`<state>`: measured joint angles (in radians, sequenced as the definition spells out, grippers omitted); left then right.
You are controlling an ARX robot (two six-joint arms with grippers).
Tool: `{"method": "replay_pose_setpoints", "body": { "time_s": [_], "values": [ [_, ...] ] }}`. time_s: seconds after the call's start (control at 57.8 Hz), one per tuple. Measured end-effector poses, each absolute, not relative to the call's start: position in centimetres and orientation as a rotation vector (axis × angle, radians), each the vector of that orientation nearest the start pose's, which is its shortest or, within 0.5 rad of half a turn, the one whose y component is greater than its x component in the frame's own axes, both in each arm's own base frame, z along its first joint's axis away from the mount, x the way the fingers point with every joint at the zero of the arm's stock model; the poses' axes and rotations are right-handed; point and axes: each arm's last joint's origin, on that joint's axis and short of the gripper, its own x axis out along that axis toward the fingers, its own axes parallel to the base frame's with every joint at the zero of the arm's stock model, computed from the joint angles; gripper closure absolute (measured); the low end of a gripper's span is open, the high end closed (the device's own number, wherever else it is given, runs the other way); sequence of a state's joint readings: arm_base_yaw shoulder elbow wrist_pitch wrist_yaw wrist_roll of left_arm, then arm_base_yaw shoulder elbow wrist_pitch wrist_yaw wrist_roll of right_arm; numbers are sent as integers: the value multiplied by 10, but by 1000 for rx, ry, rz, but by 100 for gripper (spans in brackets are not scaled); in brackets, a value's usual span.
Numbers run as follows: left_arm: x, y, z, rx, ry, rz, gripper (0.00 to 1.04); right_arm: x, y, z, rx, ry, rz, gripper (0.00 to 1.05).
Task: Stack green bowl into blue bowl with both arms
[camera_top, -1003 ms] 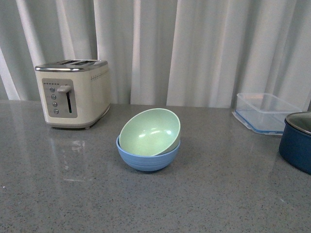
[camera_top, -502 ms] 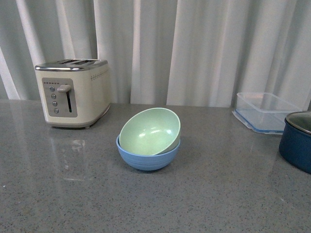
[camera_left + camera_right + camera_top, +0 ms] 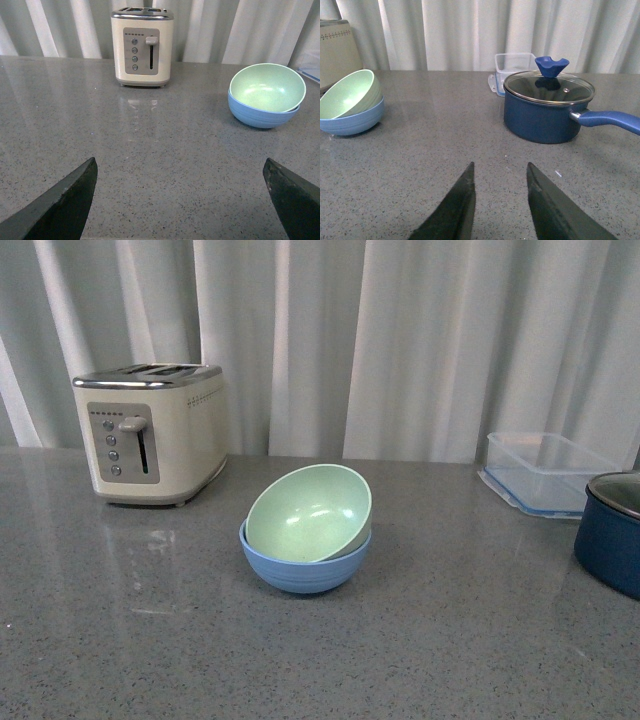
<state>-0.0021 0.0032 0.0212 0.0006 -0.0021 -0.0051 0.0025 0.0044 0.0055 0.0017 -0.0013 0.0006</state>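
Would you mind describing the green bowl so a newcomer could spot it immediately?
Start at the cream toaster at the back left of the grey counter. To its right, mid-counter, sits a blue bowl. The green bowl rests tilted inside it, the only pale mint item.

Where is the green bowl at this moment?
Front view: the green bowl sits tilted inside the blue bowl mid-counter, between the toaster and the navy pot.
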Motion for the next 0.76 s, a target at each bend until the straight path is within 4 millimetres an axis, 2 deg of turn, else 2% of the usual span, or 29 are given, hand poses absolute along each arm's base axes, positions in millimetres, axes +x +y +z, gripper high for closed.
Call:
{"method": "replay_pose_setpoints", "body": {
  "time_s": [0.363, 0.761],
  "values": [
    [97, 0, 171, -5, -19, 0, 7, 98, 0, 165, 1, -3, 3, 10],
    [97, 0, 171, -5, -19, 0, 7, 98, 0, 165, 1, -3, 4, 10]
  ]
}}
